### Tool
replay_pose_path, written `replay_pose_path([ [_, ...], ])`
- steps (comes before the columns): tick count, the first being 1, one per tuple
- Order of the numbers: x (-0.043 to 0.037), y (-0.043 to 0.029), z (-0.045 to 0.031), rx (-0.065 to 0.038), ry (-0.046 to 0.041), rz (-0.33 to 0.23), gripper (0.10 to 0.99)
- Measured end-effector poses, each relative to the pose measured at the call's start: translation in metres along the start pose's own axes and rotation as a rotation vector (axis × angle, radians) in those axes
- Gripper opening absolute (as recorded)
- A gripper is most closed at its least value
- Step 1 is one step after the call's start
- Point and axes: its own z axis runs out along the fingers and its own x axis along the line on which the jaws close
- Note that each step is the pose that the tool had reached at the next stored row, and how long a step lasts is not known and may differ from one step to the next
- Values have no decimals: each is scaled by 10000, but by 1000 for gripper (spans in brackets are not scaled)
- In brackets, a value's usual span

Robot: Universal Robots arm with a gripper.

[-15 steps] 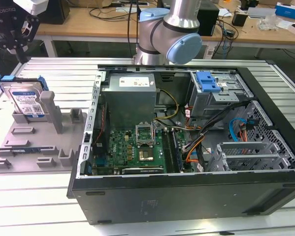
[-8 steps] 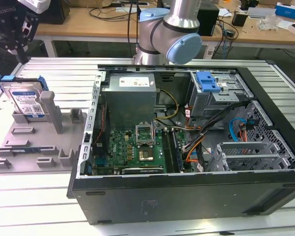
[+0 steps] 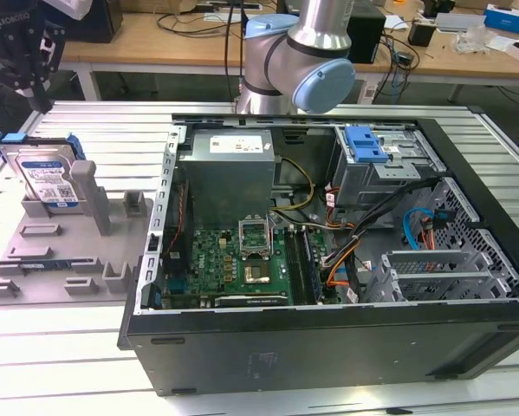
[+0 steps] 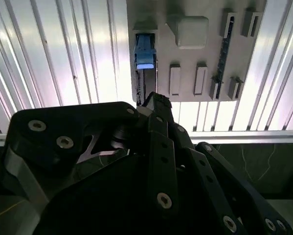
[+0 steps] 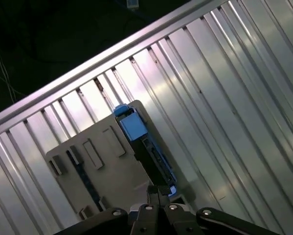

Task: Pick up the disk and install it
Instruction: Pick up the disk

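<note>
A ribbed aluminium table (image 3: pixel 86 364) runs across the whole exterior view. On it, filling the centre and the exterior view's right, lies an open black computer case (image 3: pixel 328 347) with its side panel off. Inside it, a grey power-supply box (image 3: pixel 229 169) sits in the upper middle. A green motherboard (image 3: pixel 233 260) lies below that, and a metal drive cage with a blue latch (image 3: pixel 366 143) is at the upper right. The robot arm (image 3: pixel 307 52), silver with pale blue joint caps, rises behind the case at the top centre of the frame.

At the exterior view's left, beside the case, lies a flat grey fixture tray (image 3: pixel 34 260) with several raised holders. The disk (image 3: pixel 47 178) stands upright on its edge in a slot at the upper left part of this tray, leaning a little, with its white-and-blue label facing the camera and its blue carrier bracket around it. In both wrist views the disk (image 4: pixel 145 81) (image 5: pixel 153 156) is seen edge-on from above.

The black gripper (image 3: pixel 39 97) hangs in the upper left corner of the exterior view, above the disk and apart from it. In the first wrist view the gripper (image 5: pixel 158 192) has its fingertips pressed together with nothing between them
</note>
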Motion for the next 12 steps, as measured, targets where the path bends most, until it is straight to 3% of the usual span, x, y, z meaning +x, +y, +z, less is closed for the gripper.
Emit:
replay_pose_path([
  [3, -2, -3, 1, 27, 11, -543, 106],
  [5, -3, -5, 1, 63, 25, -1246, 106],
  [12, -7, -12, 3, 145, 57, -2856, 106],
])
